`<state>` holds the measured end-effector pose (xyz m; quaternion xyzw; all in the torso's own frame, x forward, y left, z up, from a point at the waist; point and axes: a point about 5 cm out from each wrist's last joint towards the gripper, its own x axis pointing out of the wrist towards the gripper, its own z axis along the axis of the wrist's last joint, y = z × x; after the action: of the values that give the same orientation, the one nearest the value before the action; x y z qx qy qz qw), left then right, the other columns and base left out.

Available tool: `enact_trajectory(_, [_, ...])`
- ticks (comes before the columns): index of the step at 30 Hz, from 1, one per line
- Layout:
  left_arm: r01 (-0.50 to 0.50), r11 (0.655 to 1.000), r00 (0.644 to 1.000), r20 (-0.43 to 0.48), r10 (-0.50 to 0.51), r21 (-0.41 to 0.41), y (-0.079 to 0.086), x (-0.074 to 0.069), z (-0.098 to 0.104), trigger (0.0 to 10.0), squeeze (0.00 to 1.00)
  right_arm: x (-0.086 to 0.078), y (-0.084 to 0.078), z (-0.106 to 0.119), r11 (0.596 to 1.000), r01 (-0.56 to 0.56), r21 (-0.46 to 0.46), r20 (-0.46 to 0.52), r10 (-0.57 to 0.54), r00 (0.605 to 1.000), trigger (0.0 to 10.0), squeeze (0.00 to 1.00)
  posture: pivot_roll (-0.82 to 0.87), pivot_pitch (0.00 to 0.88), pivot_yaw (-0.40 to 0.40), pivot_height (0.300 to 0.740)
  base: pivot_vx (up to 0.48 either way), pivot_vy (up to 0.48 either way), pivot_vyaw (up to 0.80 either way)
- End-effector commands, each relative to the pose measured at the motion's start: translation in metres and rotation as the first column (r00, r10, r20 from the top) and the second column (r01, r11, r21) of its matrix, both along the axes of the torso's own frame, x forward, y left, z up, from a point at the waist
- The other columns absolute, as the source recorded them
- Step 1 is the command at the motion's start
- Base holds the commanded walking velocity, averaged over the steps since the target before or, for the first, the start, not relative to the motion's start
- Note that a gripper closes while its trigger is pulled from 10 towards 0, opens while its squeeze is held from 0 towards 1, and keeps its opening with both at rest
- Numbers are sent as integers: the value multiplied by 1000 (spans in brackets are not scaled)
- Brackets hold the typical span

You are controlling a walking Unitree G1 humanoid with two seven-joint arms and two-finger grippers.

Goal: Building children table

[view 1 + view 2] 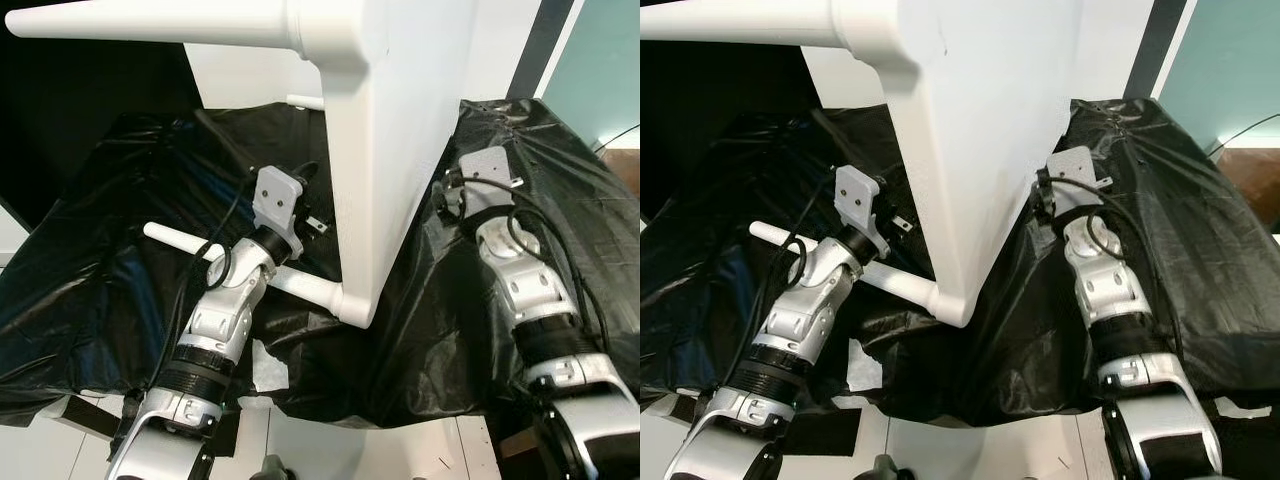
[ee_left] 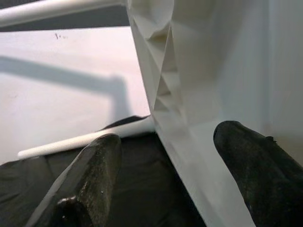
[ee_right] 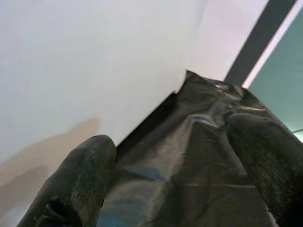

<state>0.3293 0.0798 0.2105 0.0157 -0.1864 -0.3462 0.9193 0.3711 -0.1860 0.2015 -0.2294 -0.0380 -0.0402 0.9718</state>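
A white children's table stands tipped on its edge on a black plastic sheet, its smooth top upright between the two grippers and its slim tapered legs running sideways toward the robot's left. One leg juts out high above the left gripper; another leg lies low just beneath that arm's wrist. The left gripper reaches forward, fingers spread wide beside the table's underside. The right gripper, also wide open, hovers over crinkled glossy plastic beside the tabletop's flat face.
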Motion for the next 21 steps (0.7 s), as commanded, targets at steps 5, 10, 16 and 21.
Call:
enact_trajectory(5, [127,991,992,24,-128,34,-3,-4,9,10000,0,4,-5,3,999,10,34,8,-11,1000,10000,0,-17,18,38,740,0,0,0])
enact_trajectory(10, [145,989,989,19,-146,24,-5,-8,10,10000,0,5,-7,-8,993,60,105,-36,-57,998,10000,0,-24,21,45,740,0,0,0])
enact_trajectory(16, [162,987,987,19,-162,20,-8,-9,12,10000,0,9,-17,-8,977,167,136,-66,-159,985,10000,0,-29,23,46,740,0,0,0])
enact_trajectory(21, [203,979,979,-17,-202,15,-11,-11,11,10000,0,9,-26,-5,957,248,152,-56,-242,969,10000,0,-33,25,48,740,0,0,0])
